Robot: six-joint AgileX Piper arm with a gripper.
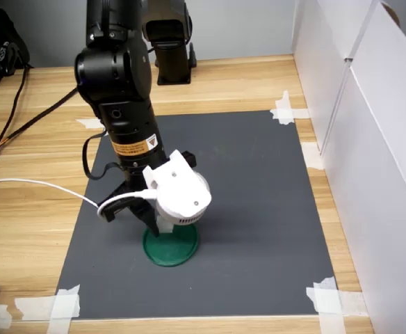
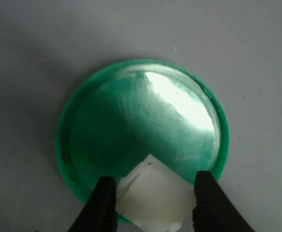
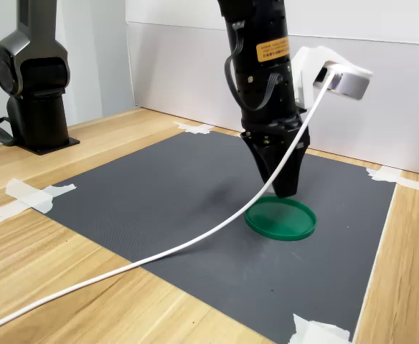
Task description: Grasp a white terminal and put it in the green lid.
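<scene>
Gripping the white terminal (image 2: 153,198), the tool (image 2: 153,203) hangs over the green lid (image 2: 107,135).

Glossy plastic green lid (image 2: 107,140) on matt grey mat (image 2: 30,58).

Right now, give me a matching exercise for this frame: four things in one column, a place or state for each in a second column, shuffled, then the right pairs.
Things:
1. terminal
2. lid
3. mat
4. tape strips

Places or states:
A. lying flat on the mat, under the gripper
B. stuck on the mat's corners
C. held between the fingers, over the lid's edge
D. spread on the wooden table

Pairs: 1-C, 2-A, 3-D, 4-B
</scene>
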